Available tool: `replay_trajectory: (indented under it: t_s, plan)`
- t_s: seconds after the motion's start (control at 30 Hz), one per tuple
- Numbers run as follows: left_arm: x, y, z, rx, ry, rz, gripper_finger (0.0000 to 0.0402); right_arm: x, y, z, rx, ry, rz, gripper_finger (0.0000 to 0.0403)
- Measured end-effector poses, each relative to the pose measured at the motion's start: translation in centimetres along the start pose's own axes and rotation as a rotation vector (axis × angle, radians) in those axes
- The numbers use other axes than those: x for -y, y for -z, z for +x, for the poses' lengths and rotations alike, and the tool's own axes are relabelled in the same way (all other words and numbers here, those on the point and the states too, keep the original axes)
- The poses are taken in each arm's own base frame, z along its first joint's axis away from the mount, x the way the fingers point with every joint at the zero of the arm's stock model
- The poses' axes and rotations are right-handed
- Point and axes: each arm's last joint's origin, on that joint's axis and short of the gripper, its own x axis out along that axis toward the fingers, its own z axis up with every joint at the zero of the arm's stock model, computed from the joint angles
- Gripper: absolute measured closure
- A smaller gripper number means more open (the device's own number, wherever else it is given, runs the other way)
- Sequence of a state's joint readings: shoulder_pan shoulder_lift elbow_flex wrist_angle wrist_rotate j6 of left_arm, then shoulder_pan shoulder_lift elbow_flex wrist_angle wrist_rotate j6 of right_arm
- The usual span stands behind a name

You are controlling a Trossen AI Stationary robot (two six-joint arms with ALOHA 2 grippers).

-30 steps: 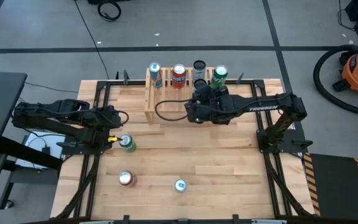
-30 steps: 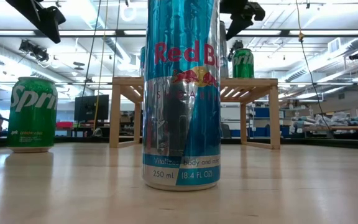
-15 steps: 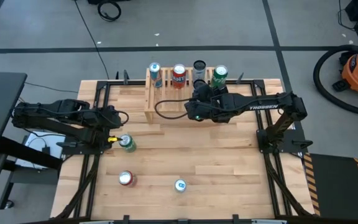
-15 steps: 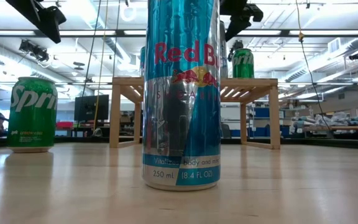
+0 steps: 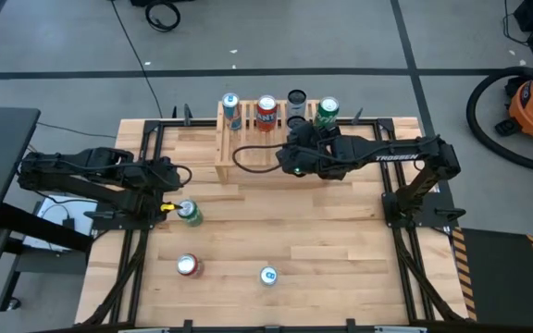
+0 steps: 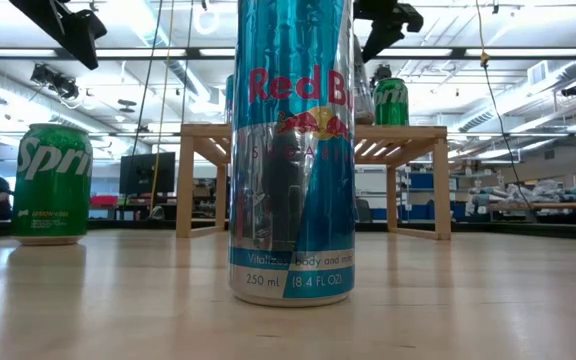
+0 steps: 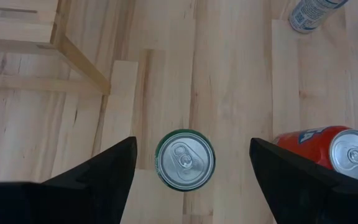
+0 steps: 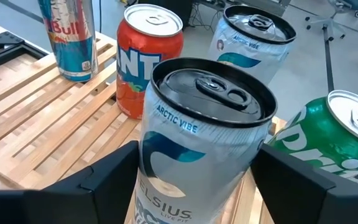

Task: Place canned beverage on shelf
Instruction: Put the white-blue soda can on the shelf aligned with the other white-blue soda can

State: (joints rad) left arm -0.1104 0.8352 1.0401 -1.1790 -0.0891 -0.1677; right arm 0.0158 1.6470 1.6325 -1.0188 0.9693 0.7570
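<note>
The light wood slatted shelf (image 5: 248,153) stands at the table's far middle. On it stand a blue Red Bull can (image 8: 73,37), a red Fanta can (image 8: 148,56), a white Celsius can (image 8: 253,43) and a green Sprite can (image 8: 328,143). My right gripper (image 5: 296,141) reaches over the shelf from the near side and is closing on a second Celsius can (image 8: 204,137). My left gripper (image 7: 192,146) hangs open above a green Sprite can (image 7: 185,158) that stands on the table at the left, touching nothing. My right gripper is closing on the Celsius can between its two fingers (image 8: 104,180), on opposite sides of the can's body (image 8: 160,186) below the top rim. The fingers come level from the table's near side. The can is upright. Its base is hidden, so whether it stands on the shelf does not show.
A red can (image 5: 188,265) stands at the near left. A blue Red Bull can (image 5: 267,275) stands near the front middle and fills the low view (image 6: 293,150). Bare tabletop lies between the shelf and these cans.
My right gripper has stayed in place, over the shelf, still at the Celsius can.
</note>
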Motion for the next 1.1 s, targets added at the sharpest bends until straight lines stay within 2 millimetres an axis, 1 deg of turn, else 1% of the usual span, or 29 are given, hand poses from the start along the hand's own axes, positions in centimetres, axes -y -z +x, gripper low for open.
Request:
replay_trajectory:
  t_s: [0.23, 0.4, 0.53, 0.77, 0.97, 1.1]
  plan:
    - [0.0, 0.0, 0.0, 0.000, 0.000, 0.002, 0.0088, -0.2, 0.3, -0.2, -0.014, -0.019, 0.012, 0.0124]
    - [0.0, 0.0, 0.0, -0.001, -0.001, 0.008, 0.0088, -0.5, 0.7, -0.8, 0.005, -0.018, -0.005, 0.0126]
    - [0.0, 0.0, 0.0, -0.001, 0.000, 0.007, 0.0088, -0.6, 0.7, -0.8, 0.007, -0.017, 0.008, 0.0127]
    - [0.0, 0.0, 0.0, -0.001, -0.001, 0.007, 0.0088, -0.8, 2.2, -0.2, 0.026, 0.015, 0.060, 0.0128]
    - [0.0, 0.0, 0.0, -0.001, 0.000, 0.031, 0.0088, -1.5, 2.9, -1.4, 0.048, -0.016, 0.037, 0.0128]
    - [0.0, 0.0, 0.0, -0.001, -0.001, 0.033, 0.0088, -1.8, 3.2, -1.9, 0.037, -0.046, 0.043, 0.0128]
